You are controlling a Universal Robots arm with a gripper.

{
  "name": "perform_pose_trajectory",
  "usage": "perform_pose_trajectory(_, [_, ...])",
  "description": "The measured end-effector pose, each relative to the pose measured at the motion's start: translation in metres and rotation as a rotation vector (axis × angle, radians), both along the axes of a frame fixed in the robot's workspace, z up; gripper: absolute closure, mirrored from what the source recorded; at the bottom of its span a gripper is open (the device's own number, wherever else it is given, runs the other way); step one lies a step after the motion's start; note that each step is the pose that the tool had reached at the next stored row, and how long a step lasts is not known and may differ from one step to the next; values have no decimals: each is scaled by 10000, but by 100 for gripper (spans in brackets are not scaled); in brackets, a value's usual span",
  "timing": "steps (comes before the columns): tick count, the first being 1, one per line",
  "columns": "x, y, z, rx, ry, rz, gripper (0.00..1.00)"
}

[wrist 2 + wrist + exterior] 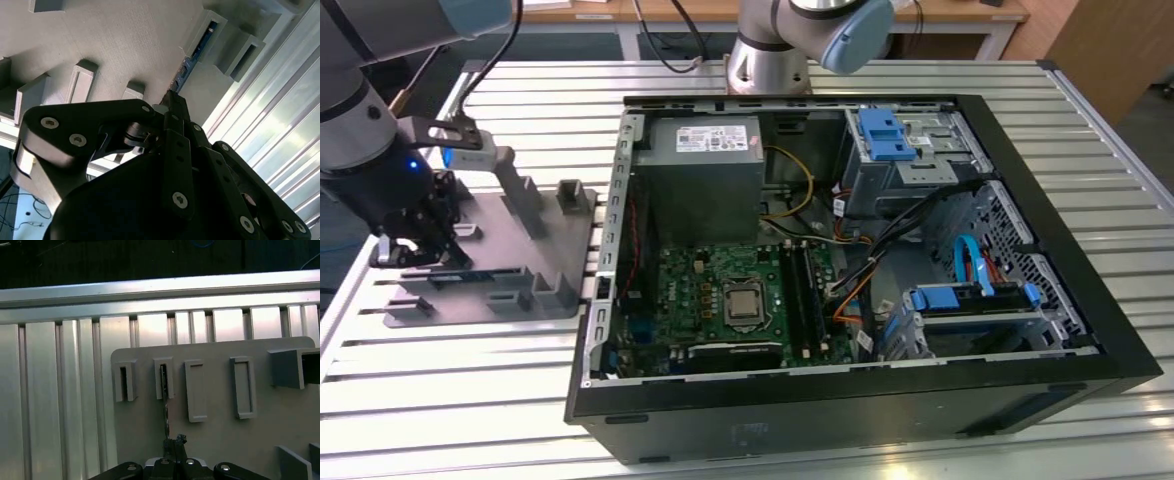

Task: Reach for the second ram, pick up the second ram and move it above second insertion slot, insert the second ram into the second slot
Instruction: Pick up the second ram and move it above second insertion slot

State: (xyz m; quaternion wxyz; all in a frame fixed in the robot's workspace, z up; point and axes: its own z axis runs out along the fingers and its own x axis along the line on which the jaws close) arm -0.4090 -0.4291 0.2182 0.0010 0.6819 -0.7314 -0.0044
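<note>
Pinching the near end of a long, thin, dark blue-black memory stick (164, 410), the black metal claw (173, 442) has its fingers pressed together on the board. The memory stick (191, 62) stands on edge, and its far end sits in a narrow slotted block of a flat grey plastic holder plate (215, 440). That block is second in its row, counted from the plate's rounded corner. The plate lies on a slatted aluminium surface (60, 390), near the surface's edge on the exterior view's left, where the claw (411, 248) hangs low over it. Beyond the plate (494, 290), toward the middle of the surface (454, 400), lies an open black desktop computer case (854, 405) with a green motherboard (707, 300) inside.
</note>
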Motion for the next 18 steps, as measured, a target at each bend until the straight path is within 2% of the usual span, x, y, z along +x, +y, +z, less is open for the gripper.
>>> perform_pose_trajectory(12, [0, 0, 0, 0, 0, 728, 90])
perform_pose_trajectory(18, [0, 0, 0, 0, 0, 846, 90])
